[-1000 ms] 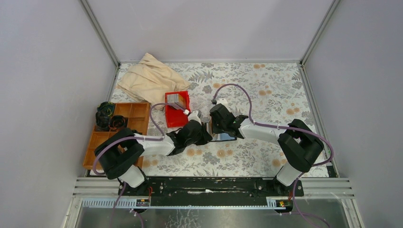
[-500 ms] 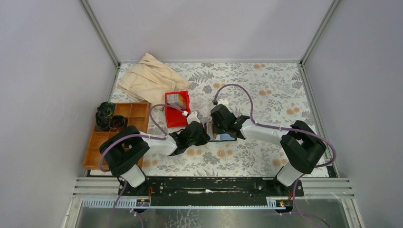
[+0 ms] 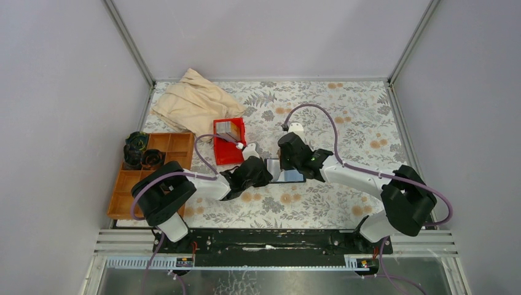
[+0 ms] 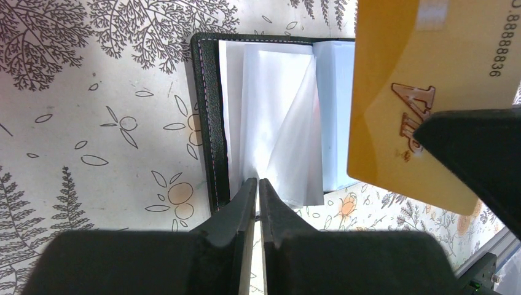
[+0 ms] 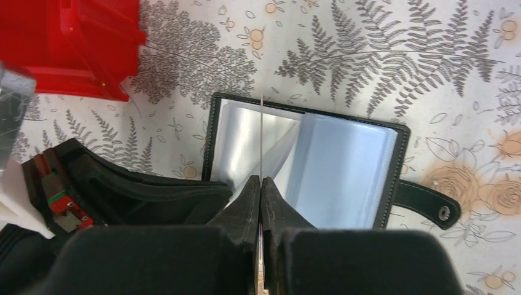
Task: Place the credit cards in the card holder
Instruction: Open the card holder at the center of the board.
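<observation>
The card holder lies open on the floral tablecloth, its black rim framing clear plastic sleeves. My left gripper is shut on the near edge of one sleeve, lifting it off the stack. A tan credit card hangs above the right page, and my right gripper is shut on it. In the right wrist view that card shows edge-on over the holder's left half. The clasp tab sticks out to the right. From above, my left gripper and my right gripper meet over the holder.
A red bin holding more cards stands just left of the holder. A brown compartment tray with dark objects sits at the left edge. A beige cloth lies at the back left.
My right arm has swung a little to the right and back, carrying the tan card with it. The left gripper keeps its hold on the sleeve.
</observation>
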Robot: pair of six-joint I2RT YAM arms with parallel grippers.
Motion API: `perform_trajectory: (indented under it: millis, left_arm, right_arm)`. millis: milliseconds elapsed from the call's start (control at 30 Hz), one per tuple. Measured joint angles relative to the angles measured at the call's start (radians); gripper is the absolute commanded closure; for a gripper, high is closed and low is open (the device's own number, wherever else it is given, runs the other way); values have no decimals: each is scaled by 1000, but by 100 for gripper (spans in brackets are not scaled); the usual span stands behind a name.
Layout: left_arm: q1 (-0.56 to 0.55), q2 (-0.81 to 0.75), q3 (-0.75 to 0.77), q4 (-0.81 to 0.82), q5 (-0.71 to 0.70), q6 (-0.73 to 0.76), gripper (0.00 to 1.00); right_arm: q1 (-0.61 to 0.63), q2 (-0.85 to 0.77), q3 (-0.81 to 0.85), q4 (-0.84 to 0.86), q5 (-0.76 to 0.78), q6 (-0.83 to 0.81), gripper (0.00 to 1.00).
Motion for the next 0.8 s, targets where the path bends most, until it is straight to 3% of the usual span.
perform_trajectory:
  millis: [800]
  left_arm:
    - [1, 0, 0, 0, 0, 1, 89]
  right_arm:
    - [-137, -116, -152, -61, 59, 0, 100]
